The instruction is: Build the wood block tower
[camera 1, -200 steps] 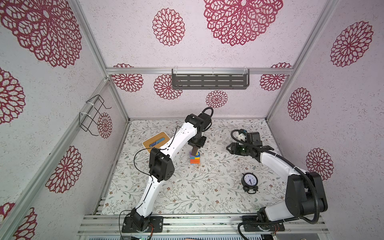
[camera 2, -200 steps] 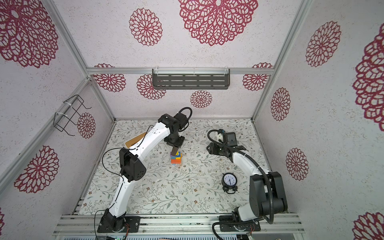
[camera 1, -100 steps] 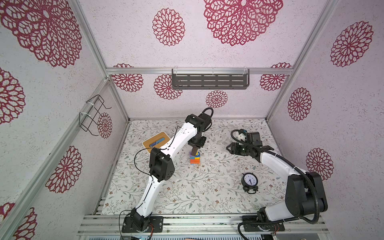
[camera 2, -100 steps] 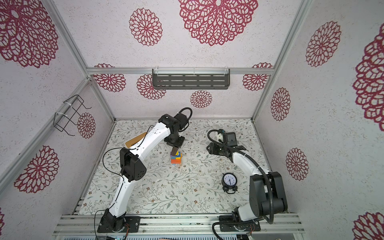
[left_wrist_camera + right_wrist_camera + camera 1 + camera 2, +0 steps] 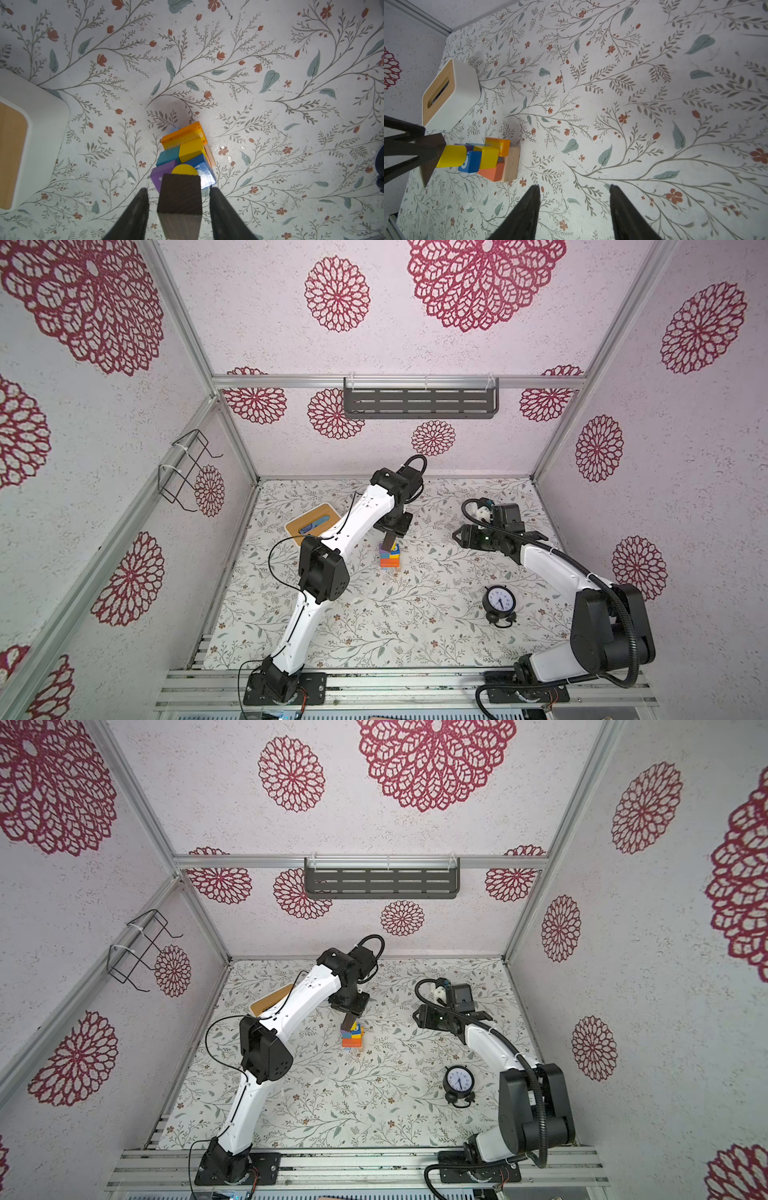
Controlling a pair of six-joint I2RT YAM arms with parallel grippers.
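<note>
Two gaps part left jaws from the dark brown wooden bar (image 5: 179,199) atop the half-hidden multicoloured block tower (image 5: 185,143); right jaws gape empty.

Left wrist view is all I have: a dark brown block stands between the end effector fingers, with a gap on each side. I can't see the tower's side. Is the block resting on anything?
Observer: From the right wrist view, the dark brown block appears to rest on the end of the yellow cylinder, which is the top piece of the tower.
Operator: What's the base?
Observer: A tan block at the very bottom, with an orange block sitting on it.
Operator: Is the right arm near it?
Observer: No. The right end effector is open and empty, apart from the tower.
</note>
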